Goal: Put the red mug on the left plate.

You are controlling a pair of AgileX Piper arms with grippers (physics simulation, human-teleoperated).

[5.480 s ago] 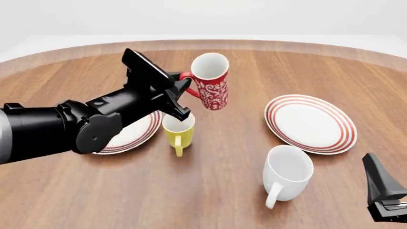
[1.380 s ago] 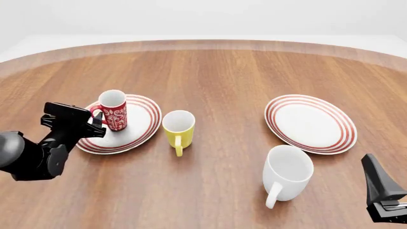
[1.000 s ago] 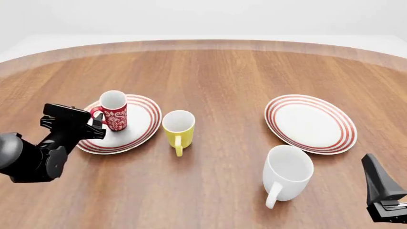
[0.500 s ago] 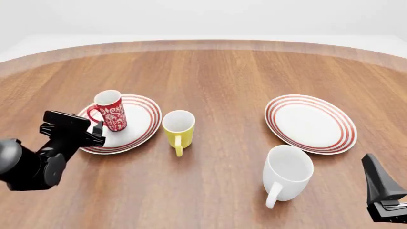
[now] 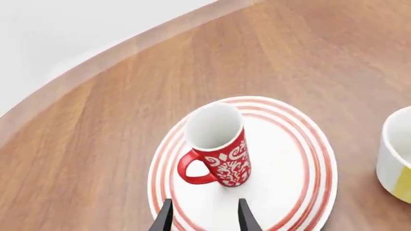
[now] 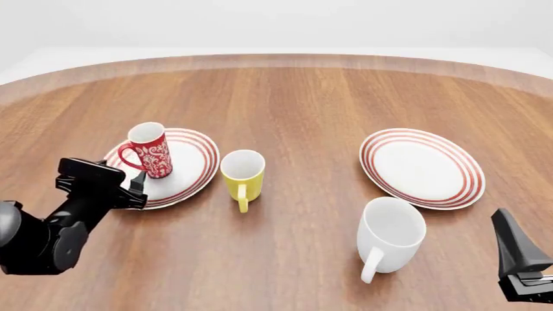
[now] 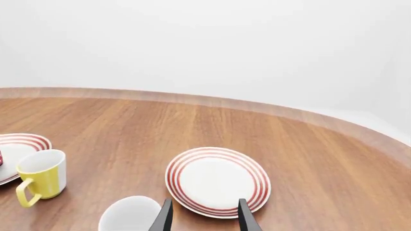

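On the far left, our left gripper (image 6: 134, 188) is drawing back toward us along the counter (image 6: 302, 103), its fingers spread and holding nothing. A second ago it was sitting right against the handle of the red mug (image 6: 149, 149); now there is a clear gap between them, so we are reading this as the retreat after letting go.

The red mug is standing on the left plate (image 6: 194, 172), toward the plate's left half, handle facing us, and it is leaning slightly rather than sitting dead upright. It tipped that way as we pulled off, which makes us think the fingers brushed the handle. It seems to be staying on the plate, so we are judging the placement done, pending the mug settling.

Just right of that plate the yellow mug (image 6: 243, 173) is standing untouched. Further right, the white mug (image 6: 392, 236) and the second plate (image 6: 423, 167) are lying as before. Our right gripper (image 7: 201, 216) is idling at the near right edge, fingers apart and empty.
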